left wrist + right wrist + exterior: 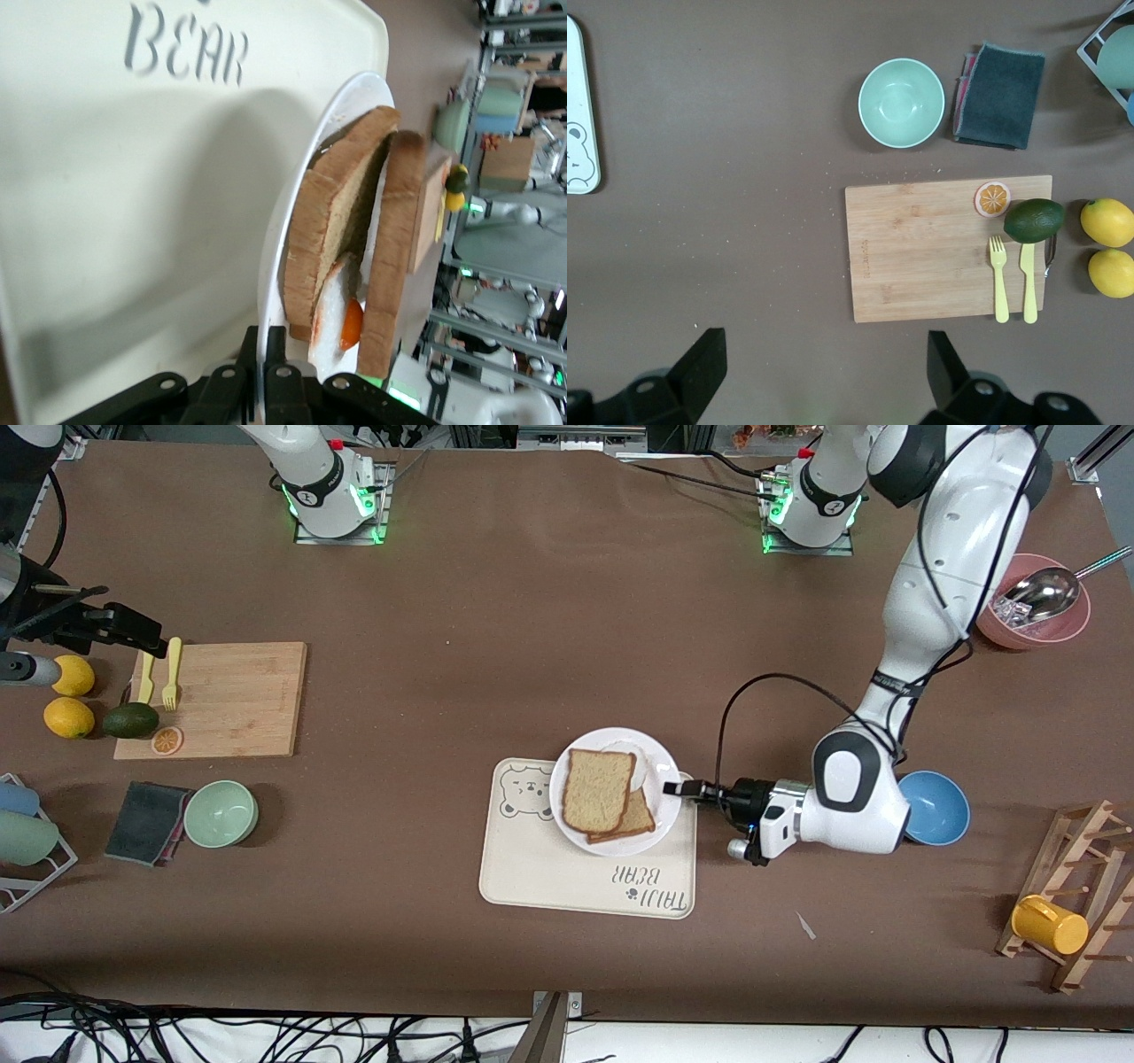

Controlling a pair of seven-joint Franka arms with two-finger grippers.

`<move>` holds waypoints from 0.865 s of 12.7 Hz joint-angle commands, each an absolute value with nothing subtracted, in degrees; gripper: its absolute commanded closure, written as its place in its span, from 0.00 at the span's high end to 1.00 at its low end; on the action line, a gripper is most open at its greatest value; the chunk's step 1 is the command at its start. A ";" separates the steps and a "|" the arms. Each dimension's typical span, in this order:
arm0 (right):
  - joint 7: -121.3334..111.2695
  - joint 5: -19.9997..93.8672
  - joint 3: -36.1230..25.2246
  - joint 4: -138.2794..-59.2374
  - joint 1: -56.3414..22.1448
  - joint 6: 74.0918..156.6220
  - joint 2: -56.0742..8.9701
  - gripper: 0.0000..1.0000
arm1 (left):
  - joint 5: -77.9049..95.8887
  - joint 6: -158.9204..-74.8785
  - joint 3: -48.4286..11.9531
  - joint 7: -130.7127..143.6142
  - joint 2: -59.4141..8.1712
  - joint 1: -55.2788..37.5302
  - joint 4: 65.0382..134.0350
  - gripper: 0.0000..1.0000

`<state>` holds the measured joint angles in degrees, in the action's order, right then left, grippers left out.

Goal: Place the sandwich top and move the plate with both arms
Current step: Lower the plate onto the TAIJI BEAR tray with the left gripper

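White plate (660,766) rim pinched by left hand (680,787) — sandwich top (599,789) lies on it; right hand (824,367) waits open.

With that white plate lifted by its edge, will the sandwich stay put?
Probably, if kept level. The plate looks rigid, and the left tool pinches only its rim. The sandwich top lies loose and askew over the lower slice, so tilting could slide it off.

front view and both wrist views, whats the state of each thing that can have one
sandwich top: lying on the sandwich, skewed off the lower slice
plate: held up over the bear tray, rim pinched by the left tool
left tool: shut on the plate rim
right tool: open, over bare table near the cutting board
green bowl: upright, empty
yellow mug: hung on the wooden rack
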<state>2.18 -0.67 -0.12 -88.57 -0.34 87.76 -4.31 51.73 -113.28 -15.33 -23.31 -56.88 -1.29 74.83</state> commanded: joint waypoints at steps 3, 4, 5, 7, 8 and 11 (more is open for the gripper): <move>1.32 -1.14 0.18 -87.98 -0.09 87.28 -4.39 1.00 | 58.18 -120.40 -15.21 -20.65 -60.73 -5.62 69.79 0.00; 1.32 -1.14 0.18 -88.07 -0.09 87.28 -4.39 1.00 | 58.27 -120.41 -15.21 -20.92 -60.82 -5.54 69.87 0.00; 1.32 -1.14 0.18 -87.98 -0.09 87.28 -4.39 1.00 | 58.18 -120.41 -15.21 -21.00 -60.91 -5.54 69.96 0.00; 1.23 -1.14 0.18 -87.98 -0.09 87.19 -4.39 1.00 | 58.10 -119.89 -15.12 -21.36 -60.91 -5.45 70.48 0.00; 1.23 -1.14 0.18 -87.98 -0.09 87.19 -4.39 1.00 | 57.92 -119.80 -15.20 -21.18 -60.82 -5.19 70.49 0.00; 1.23 -1.23 0.18 -87.98 -0.09 87.10 -4.39 1.00 | 57.39 -119.18 -15.12 -21.09 -59.86 -4.83 71.10 0.89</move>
<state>2.05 -0.67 -0.09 -88.58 -0.35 87.74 -4.32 56.17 -120.82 -15.00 -20.98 -60.30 -5.14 71.86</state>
